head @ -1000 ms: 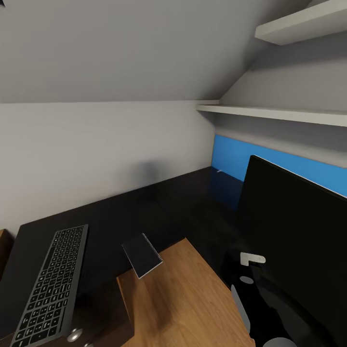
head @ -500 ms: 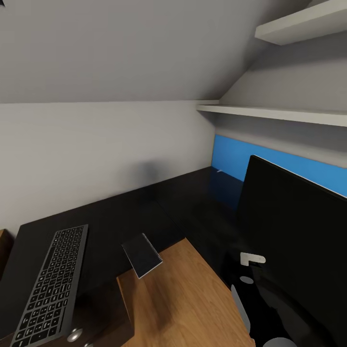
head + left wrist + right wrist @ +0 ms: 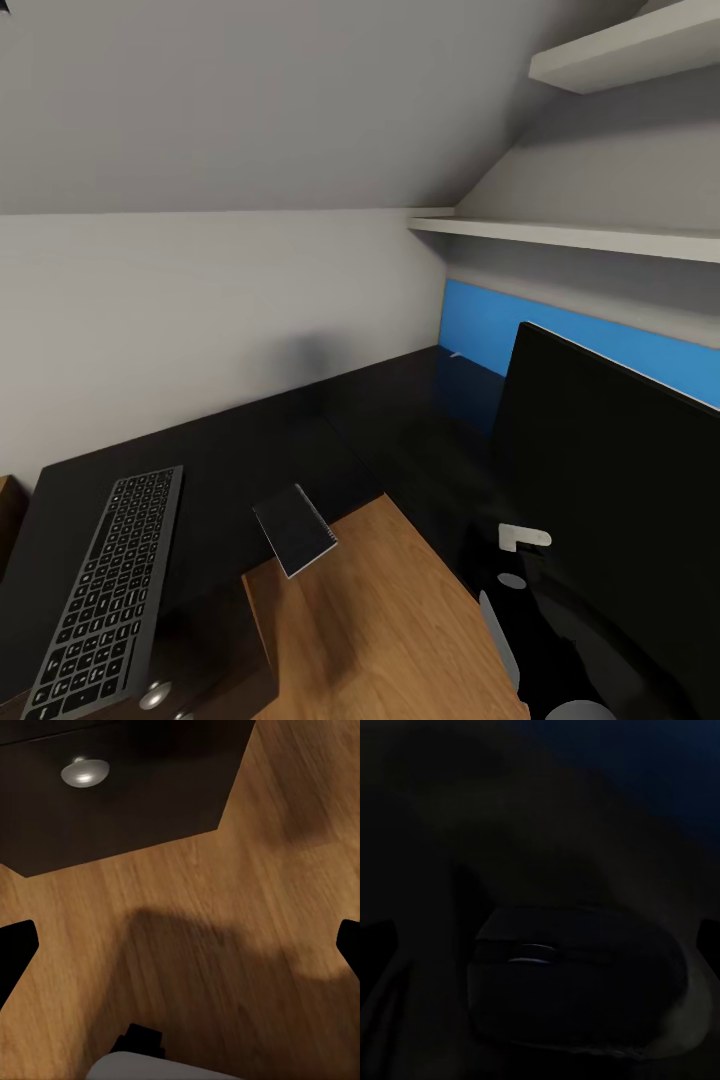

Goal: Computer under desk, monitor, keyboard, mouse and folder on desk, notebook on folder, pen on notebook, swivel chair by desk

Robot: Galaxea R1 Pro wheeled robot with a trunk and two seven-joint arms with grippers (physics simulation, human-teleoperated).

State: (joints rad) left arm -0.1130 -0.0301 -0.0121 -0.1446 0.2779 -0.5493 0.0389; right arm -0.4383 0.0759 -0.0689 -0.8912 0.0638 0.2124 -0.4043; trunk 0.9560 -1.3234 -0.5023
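Head view: the black tabletop [image 3: 250, 440] is running along the grey wall and turning beneath the blue back panel [image 3: 500, 335]. The keyboard [image 3: 105, 590] is lying flat on the tabletop at the view's left, its long axis pointing away from the camera. The notebook [image 3: 294, 531] is sitting at the tabletop's near edge, tilted, one corner overhanging the wooden floor [image 3: 380, 620]. The monitor [image 3: 610, 500] is standing at the right, its dark screen facing the camera obliquely, its foot hidden. Two white shelves [image 3: 560, 235] are projecting from the wall above it. A dark drawer unit [image 3: 210, 650] with a round metal knob [image 3: 154, 694] is sitting below the keyboard.

Left wrist view: the left tool [image 3: 180, 945] is hanging over the wooden floor, its two dark fingertips [image 3: 16, 945] standing at opposite edges of the picture, spread wide and grasping nothing. The drawer front and its knob [image 3: 85, 772] are lying beyond them.

Right wrist view: the scene is nearly black. The right tool [image 3: 540, 937] is showing faint fingertips [image 3: 375, 937] at either edge, spread apart; between them a low, rounded dark object [image 3: 574, 975] is resting, too dim to identify. Whether it is touching the fingers cannot be told.
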